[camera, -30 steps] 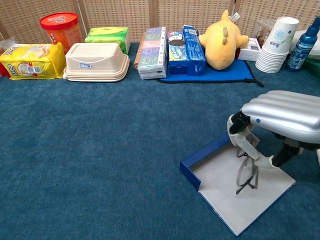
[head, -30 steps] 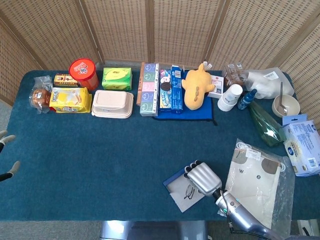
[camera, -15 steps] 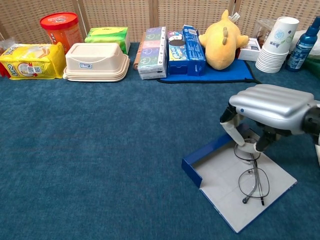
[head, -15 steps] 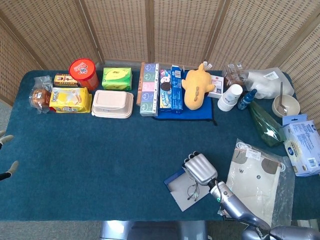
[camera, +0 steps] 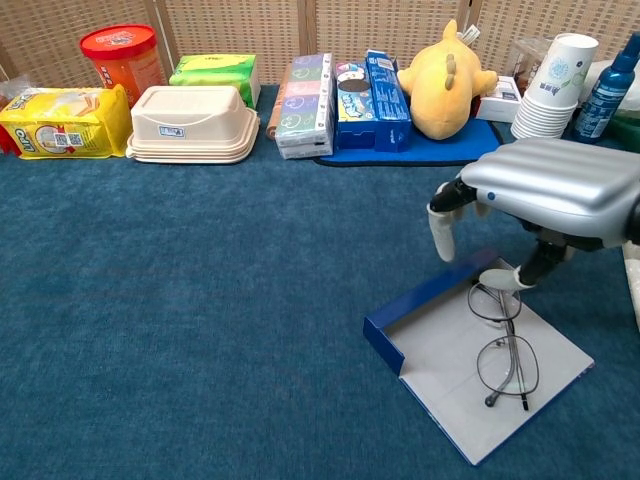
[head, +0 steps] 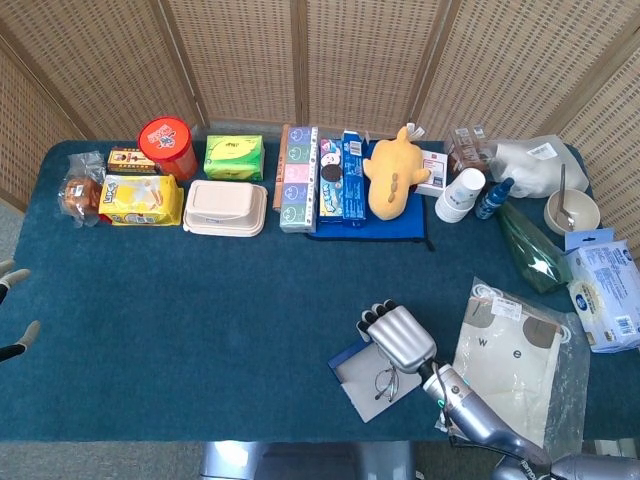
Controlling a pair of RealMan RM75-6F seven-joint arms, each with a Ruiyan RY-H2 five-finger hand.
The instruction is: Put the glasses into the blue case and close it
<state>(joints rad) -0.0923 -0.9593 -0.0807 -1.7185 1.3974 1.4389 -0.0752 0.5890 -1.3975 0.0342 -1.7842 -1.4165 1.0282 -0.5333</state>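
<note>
The blue case [camera: 412, 302] lies open and flat on the blue cloth, its grey lining [head: 358, 379] facing up. The thin wire-framed glasses [camera: 503, 344] rest on that lining, folded, with nothing holding them. My right hand [camera: 545, 198] hovers just above the far end of the case, fingers apart and empty; the head view shows the right hand [head: 398, 336] over the case's upper edge, beside the glasses [head: 384, 381]. Only the fingertips of my left hand [head: 12, 310] show at the far left edge of the head view.
Along the back stand a red tin [head: 166, 146], yellow snack pack [head: 141, 199], beige lunch box [head: 226, 207], green box [head: 234, 157], cartons [head: 298, 178], a yellow plush [head: 392, 174] and paper cups [head: 459, 194]. A bagged cloth [head: 513, 355] lies right of the case.
My right hand let go of the glasses, which now lie flat in the case. The hand has risen and moved toward the case's far edge with its fingers spread.
</note>
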